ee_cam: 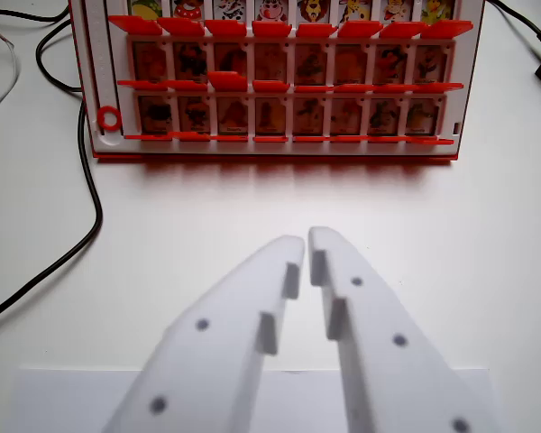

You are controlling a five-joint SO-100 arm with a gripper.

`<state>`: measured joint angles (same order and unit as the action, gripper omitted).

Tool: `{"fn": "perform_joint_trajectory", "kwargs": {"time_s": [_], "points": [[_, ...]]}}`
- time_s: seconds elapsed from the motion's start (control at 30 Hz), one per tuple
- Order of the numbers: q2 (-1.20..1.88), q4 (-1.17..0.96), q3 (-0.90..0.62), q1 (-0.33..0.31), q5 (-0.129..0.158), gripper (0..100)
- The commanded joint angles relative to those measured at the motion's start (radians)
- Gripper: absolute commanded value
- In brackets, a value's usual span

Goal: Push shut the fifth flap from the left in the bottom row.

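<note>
Flap five (307, 119) of the bottom row, counted from the wrist view's left, sits in the lowest line of picture windows on the red-and-white board (279, 149), just right of the board's middle. It is red, with a dim figure in the window behind; whether it stands fully up cannot be told from this angle.

Left to right: a black cable (88, 185) loops over the white table (487, 207) at the wrist view's left, near the board's left end. A red ring (109, 119) marks the board's lower-left corner. Next come bottom-row flaps one to four, then flap five, then three more flaps to the board's right end. A red strip (279, 138) runs along the foot of the row.

Claw (307, 240): white, two fingers, tips drawn nearly together with only a thin slit between them, holding nothing. It hovers over bare table, well apart from the board, on the camera's side.

Key relation: flap five lies almost straight ahead of the claw tips, at nearly the same left-right position. The flap's long axis runs across the view, parallel to the board's front edge; the claw's axis points at right angles to it. Judgement: the coming move is chiefly a straight advance, with little sideways correction, ending in a push on the flap's face.
</note>
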<state>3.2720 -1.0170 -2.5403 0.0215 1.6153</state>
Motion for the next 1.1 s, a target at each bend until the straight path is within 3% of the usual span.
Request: {"fn": "perform_joint_trajectory", "kwargs": {"time_s": [0.0, 0.53, 1.07], "points": [[-0.017, 0.031, 0.012, 0.008, -0.002, 0], [-0.423, 0.252, 0.121, -0.038, -0.002, 0], [-0.847, 0.655, 0.049, -0.077, 0.043, 0]]}}
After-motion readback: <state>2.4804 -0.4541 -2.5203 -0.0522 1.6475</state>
